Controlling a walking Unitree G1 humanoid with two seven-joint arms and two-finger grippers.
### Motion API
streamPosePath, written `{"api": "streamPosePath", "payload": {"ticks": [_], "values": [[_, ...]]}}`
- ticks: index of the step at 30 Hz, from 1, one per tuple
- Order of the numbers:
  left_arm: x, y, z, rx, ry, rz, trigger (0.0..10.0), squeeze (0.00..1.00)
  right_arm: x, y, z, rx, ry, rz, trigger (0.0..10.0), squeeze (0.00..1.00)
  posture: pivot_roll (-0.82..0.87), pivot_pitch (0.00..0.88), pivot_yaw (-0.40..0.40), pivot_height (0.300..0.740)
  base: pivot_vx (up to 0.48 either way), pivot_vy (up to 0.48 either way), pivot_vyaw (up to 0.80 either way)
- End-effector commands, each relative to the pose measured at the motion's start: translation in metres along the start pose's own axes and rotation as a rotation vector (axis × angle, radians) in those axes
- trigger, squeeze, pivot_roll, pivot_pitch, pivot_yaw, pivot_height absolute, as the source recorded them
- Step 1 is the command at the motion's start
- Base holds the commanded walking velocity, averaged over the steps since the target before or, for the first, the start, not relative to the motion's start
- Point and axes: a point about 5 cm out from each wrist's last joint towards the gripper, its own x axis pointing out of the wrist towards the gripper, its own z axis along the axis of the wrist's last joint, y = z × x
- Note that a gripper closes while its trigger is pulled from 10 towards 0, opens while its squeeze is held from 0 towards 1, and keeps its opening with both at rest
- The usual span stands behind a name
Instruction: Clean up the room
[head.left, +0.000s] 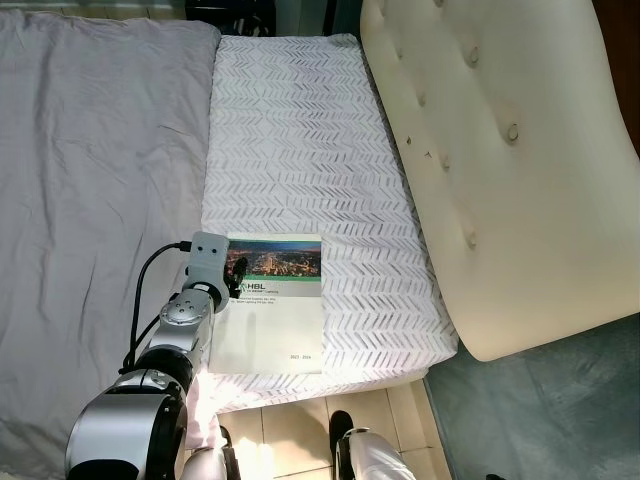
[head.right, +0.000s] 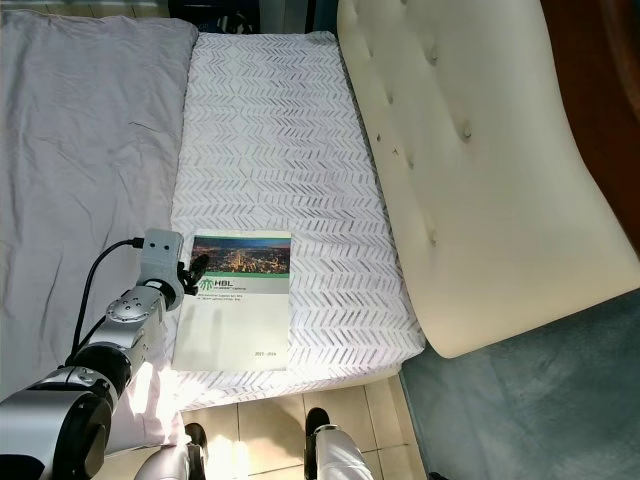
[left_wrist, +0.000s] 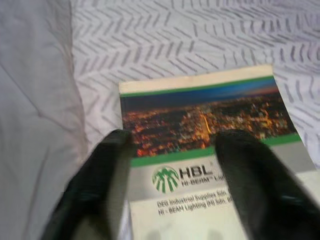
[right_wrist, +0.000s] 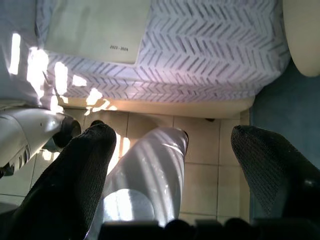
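Patterned mattress (head.left: 300, 150), grey sheet (head.left: 90, 180) alongside. Booklet (head.left: 272, 310) lies flat at the near edge. Left gripper (left_wrist: 172, 165) spread open over its top-left corner. Right gripper (right_wrist: 172, 150) open, idle. Advice: slide one finger under the edge before closing.

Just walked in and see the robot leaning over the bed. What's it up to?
The robot's left gripper is reaching over the booklet lying on the patterned mattress, fingers open above the cover's upper left corner and not yet closed on it. The right gripper hangs open over the tiled floor near the robot's legs. A grey sheet lies to the left.
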Motion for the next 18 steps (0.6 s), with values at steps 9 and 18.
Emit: {"api": "streamPosePath", "payload": {"ticks": [9, 18], "values": [[-0.018, -0.013, -0.026, -0.072, -0.093, -0.121, 10.0, 0.00, 0.039, -0.020, 0.004, 0.047, -0.118, -0.089, 10.0, 0.00, -0.22, 0.132, -0.045, 0.740, 0.000, 0.000, 0.00], [-0.064, -0.002, -0.036, 0.037, -0.191, -0.194, 10.0, 1.00, 0.079, -0.047, 0.016, 0.069, -0.242, -0.239, 10.0, 0.00, -0.08, 0.000, -0.006, 0.740, 0.000, 0.000, 0.00]]}}
